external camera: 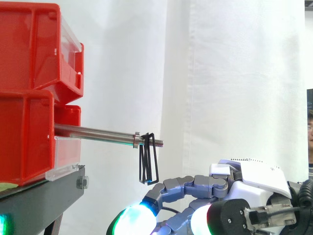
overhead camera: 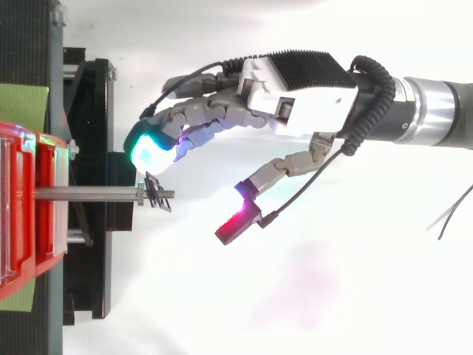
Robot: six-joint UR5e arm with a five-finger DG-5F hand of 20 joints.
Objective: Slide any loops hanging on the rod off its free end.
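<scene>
A metal rod (external camera: 95, 132) sticks out level from the red bins (external camera: 29, 88) toward the right, with a threaded free end (external camera: 157, 143). Black wire loops (external camera: 148, 161) hang from it just inside that end, past a small collar; from above the loops (overhead camera: 157, 194) look like a thin dark bundle across the rod (overhead camera: 85, 194). My hand (overhead camera: 295, 103) sits to the right of the rod's end and lower than it, fingers relaxed and spread, holding nothing. Its glowing fingertips (external camera: 134, 219) lie below the loops, apart from them. The thumb (overhead camera: 244, 218) points away on the other side.
The red bins (overhead camera: 22, 207) are stacked on a black stand (external camera: 44, 200) at the left. A white curtain hangs behind. A person stands at the far right edge (external camera: 310, 134). Open room lies right of the rod's end.
</scene>
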